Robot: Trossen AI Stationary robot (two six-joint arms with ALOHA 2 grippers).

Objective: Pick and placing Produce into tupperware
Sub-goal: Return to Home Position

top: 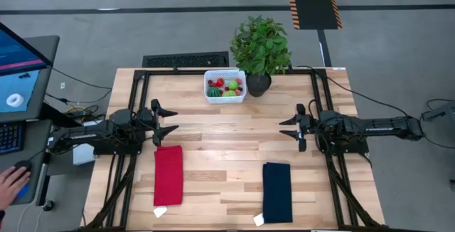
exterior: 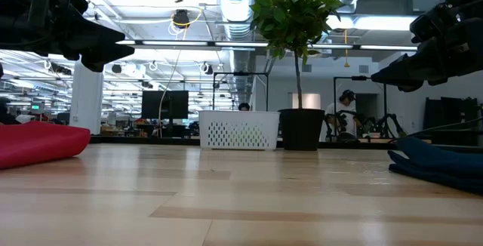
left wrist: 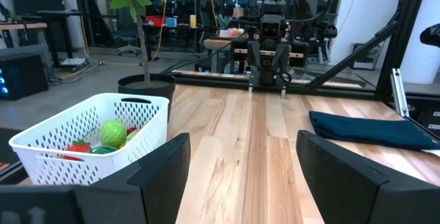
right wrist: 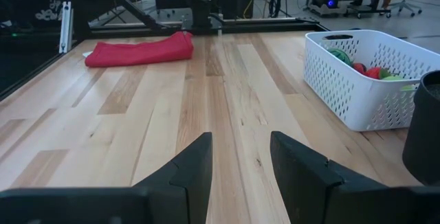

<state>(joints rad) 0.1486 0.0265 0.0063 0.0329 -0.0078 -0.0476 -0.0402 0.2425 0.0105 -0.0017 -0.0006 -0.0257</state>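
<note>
I can read no words, numbers or brands anywhere; the monitor (top: 15, 75) and the white tag (top: 160, 211) on the red cloth (top: 168, 174) are illegible to me.

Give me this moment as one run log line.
produce: in white basket | left end effector: open, empty, left side | right end effector: open, empty, right side

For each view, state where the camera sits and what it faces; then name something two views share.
High: above the table, looking straight down; left gripper and right gripper show.
Low: tabletop height, facing the white basket; both grippers overhead.
Left wrist: on left arm, facing the right gripper; own fingers show.
Right wrist: on right arm, facing the red cloth; own fingers show.
Shared: all show the basket.
</note>
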